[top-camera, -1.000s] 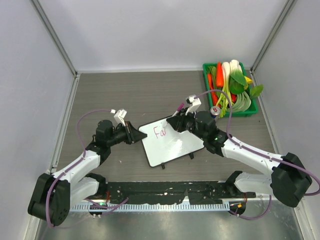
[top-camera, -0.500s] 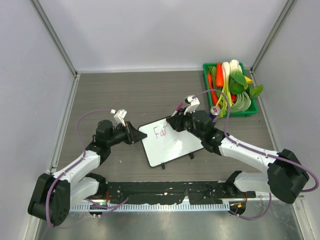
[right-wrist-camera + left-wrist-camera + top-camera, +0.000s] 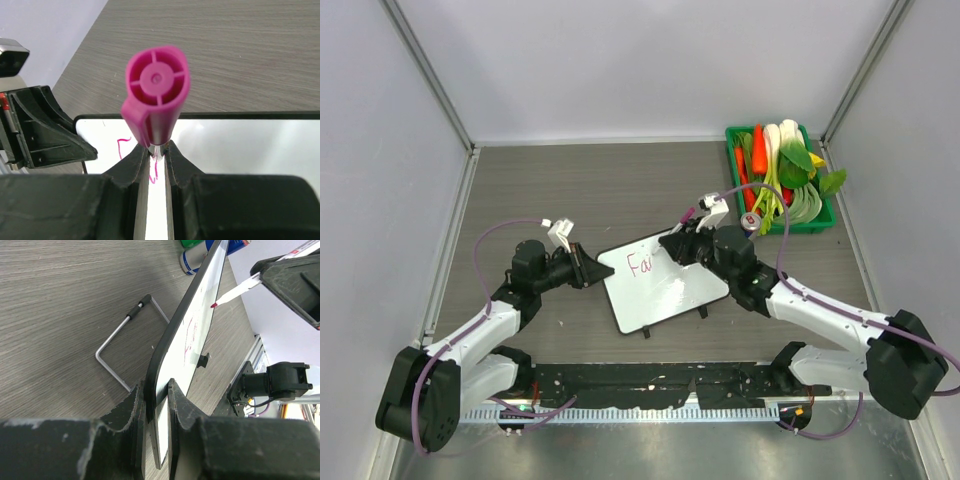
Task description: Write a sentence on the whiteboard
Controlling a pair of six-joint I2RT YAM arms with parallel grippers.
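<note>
Fingers [image 3: 582, 268] of the left gripper [image 3: 590, 270] are pinched narrow on the left edge of the whiteboard [image 3: 670, 290]. The right gripper [image 3: 676, 246] is clamped on a marker [image 3: 684, 217] whose tip meets the board's far edge area. From above there are two arms, one board, one marker and one green tray [image 3: 730, 135] of vegetables at the far right. The board lies in the middle of the grey wood-grain table [image 3: 570, 190], its long axis running left to right with the right end skewed away. Two small black feet show on its near edge. The sentence [image 3: 640, 265] is only a pink beginning, about two letters, near the board's left end.

Left wrist view: two black fingers [image 3: 131, 410] squeeze the thin dark rim of the whiteboard [image 3: 202, 310], seen nearly edge-on and glossy white. One bent wire stand [image 3: 122, 335] rests on the table behind it. The marker [image 3: 235, 291] has its magenta tip at the board face.

Right wrist view: two black fingers [image 3: 131, 167] hold the marker [image 3: 156, 95] tight. Its round, ribbed pink end faces the camera. Below lies the whiteboard [image 3: 240, 145], bearing pink strokes of the sentence [image 3: 122, 147].
</note>
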